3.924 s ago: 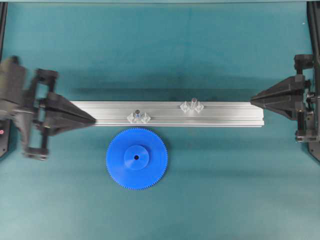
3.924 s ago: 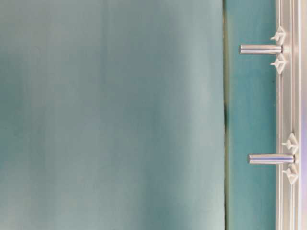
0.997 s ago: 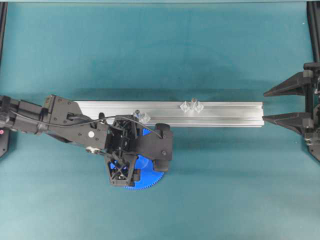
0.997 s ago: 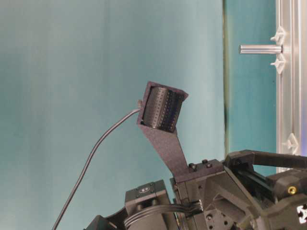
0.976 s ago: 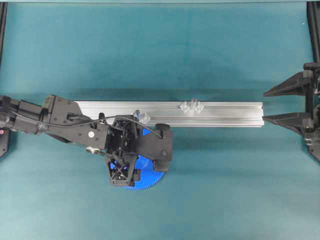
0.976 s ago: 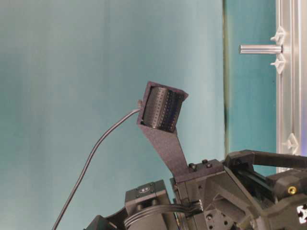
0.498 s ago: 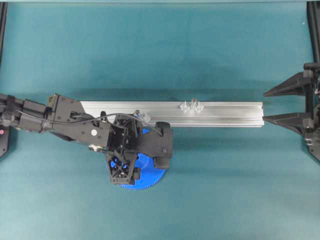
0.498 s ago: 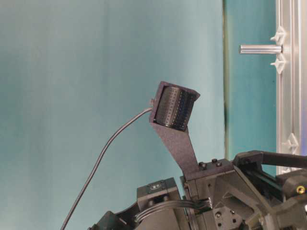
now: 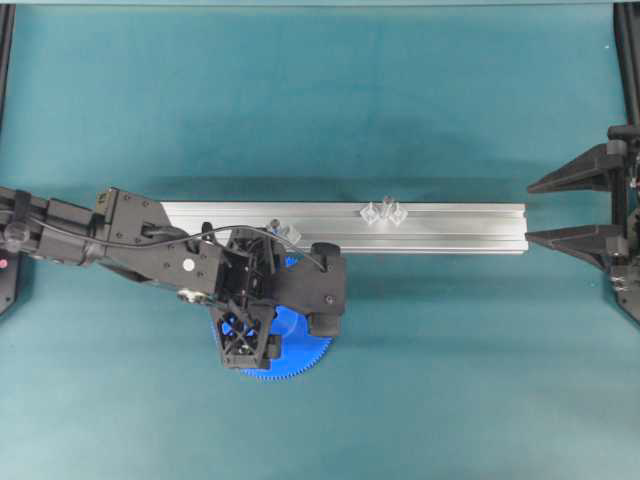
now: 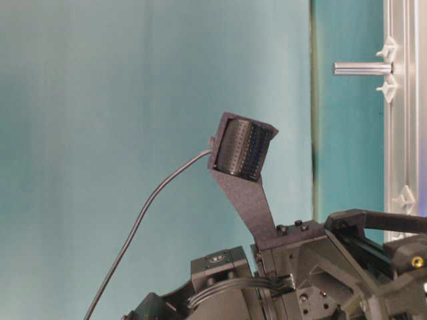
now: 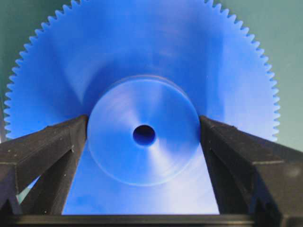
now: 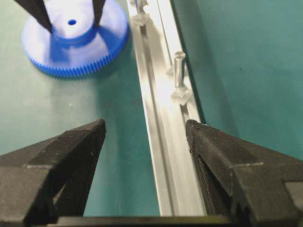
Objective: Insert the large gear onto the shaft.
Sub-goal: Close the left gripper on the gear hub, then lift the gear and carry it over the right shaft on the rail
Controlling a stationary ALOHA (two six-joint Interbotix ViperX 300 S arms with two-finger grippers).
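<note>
Wide-open jaws of the left gripper (image 11: pixel 143 135) are set down over the large gear (image 11: pixel 142 94), one black finger on each side of its raised round hub. In the left wrist view the fingers (image 11: pixel 52 146) are seen just beside the hub's rim, and contact cannot be confirmed; nothing is held yet. The gear lies flat on the teal table (image 9: pixel 450 380), its centre hole facing upward, just in front of the aluminium rail (image 9: pixel 450 228). The shaft (image 12: pixel 179 66) is seen standing upright on that rail, to the gear's right in the overhead view and well apart from it. The left arm is stretched out from the left edge, its wrist tipped downward over the gear. The right gripper (image 12: pixel 144 137) is held spread open and empty near the rail's right end. The left arm is judged far nearer the gear; closing on the hub is likely the step in hand.
</note>
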